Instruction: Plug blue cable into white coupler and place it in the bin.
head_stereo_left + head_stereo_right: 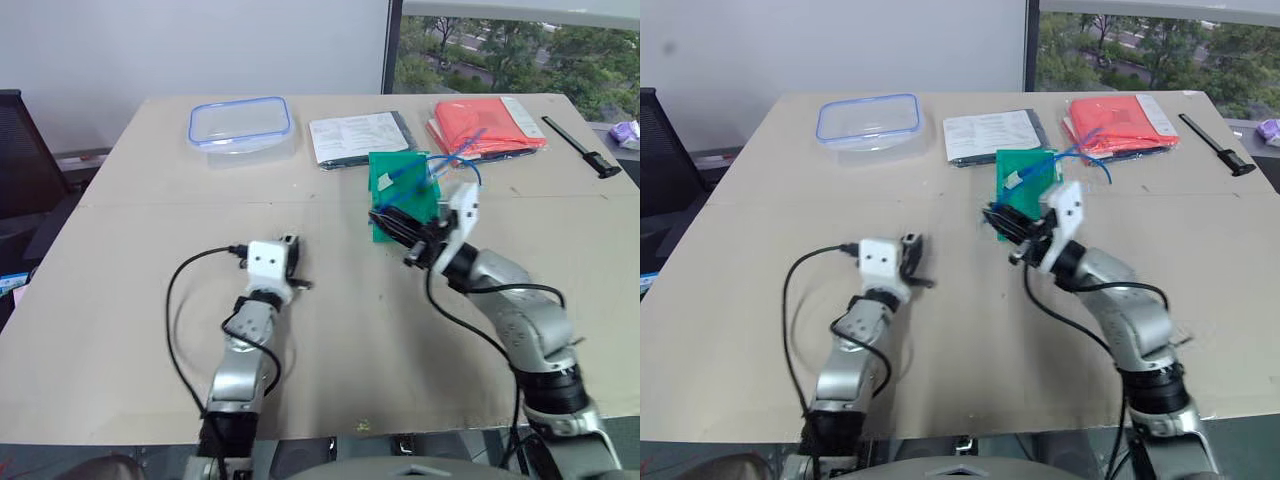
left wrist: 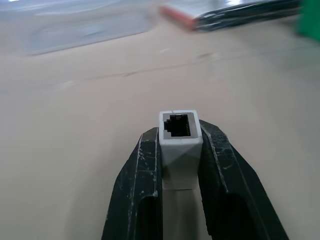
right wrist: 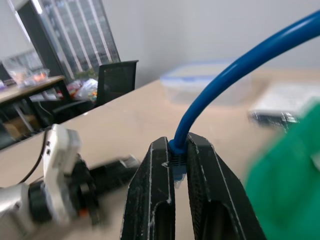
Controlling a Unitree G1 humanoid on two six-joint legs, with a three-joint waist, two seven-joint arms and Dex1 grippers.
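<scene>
A pale tan counter (image 1: 120, 330) fills a corner office, with a white wall behind it and a window onto trees at about one o'clock. Toward eleven o'clock on the counter sits a clear blue-rimmed food box (image 1: 240, 124), with a printed sheet (image 1: 357, 137) and a red folder (image 1: 487, 124) farther along toward one o'clock. Near the counter's middle, at about seven o'clock from the bin, the left gripper (image 2: 181, 150) is clamped on the white coupler (image 2: 180, 131), its dark socket facing up and unobstructed. The bin (image 1: 402, 192), green, stands just past centre at about twelve o'clock, and the blue cable (image 1: 452, 162) loops over its rim. Directly in front of the bin, the right gripper (image 3: 180, 155) is pinched tight on the cable right at its plug end, the wire arching up and away from the fingers. The step in hand looks like the mating of plug and socket. To do it well, the right gripper should probably bring the plug above the socket, line up their axes and the latch side, then push straight in without twisting, while the left holds the coupler steady; the short grip near the plug should limit bending.
</scene>
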